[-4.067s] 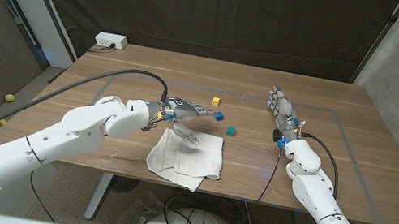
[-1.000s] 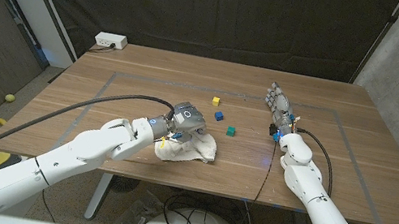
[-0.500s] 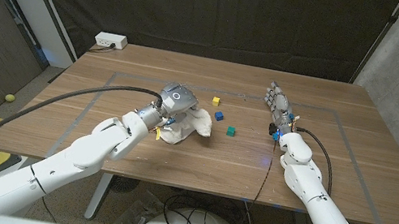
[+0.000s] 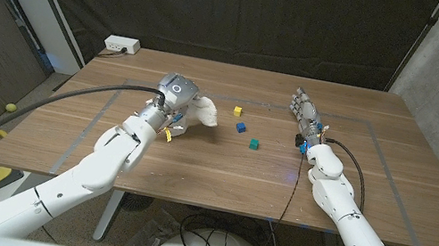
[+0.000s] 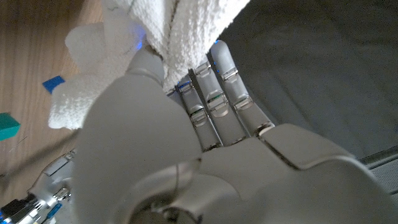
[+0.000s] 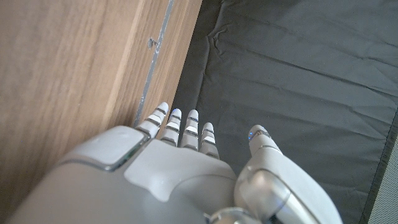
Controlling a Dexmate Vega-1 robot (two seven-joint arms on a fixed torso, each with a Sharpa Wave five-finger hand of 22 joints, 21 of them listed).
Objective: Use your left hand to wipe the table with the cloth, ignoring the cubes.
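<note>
While the left hand (image 4: 176, 93) lifts the white cloth (image 4: 201, 112) above the far left-centre of the wooden table (image 4: 193, 168), the cloth hangs bunched under and just right of it. From the left wrist, the cloth (image 5: 180, 31) is gripped between the thumb and the fingers (image 5: 214, 99), a loose fold spilling out to one side. Three small cubes sit just right of the cloth — a yellow cube (image 4: 238, 110) farthest back, a blue cube (image 4: 240, 128) nearer, and a green cube (image 4: 253, 143) nearest and furthest right. All three are apart from the cloth. Over on the right the right hand (image 4: 304, 113) holds nothing, its fingers (image 6: 180, 127) straight and slightly spread. A white power strip (image 4: 122, 45) sits at the far left corner.
</note>
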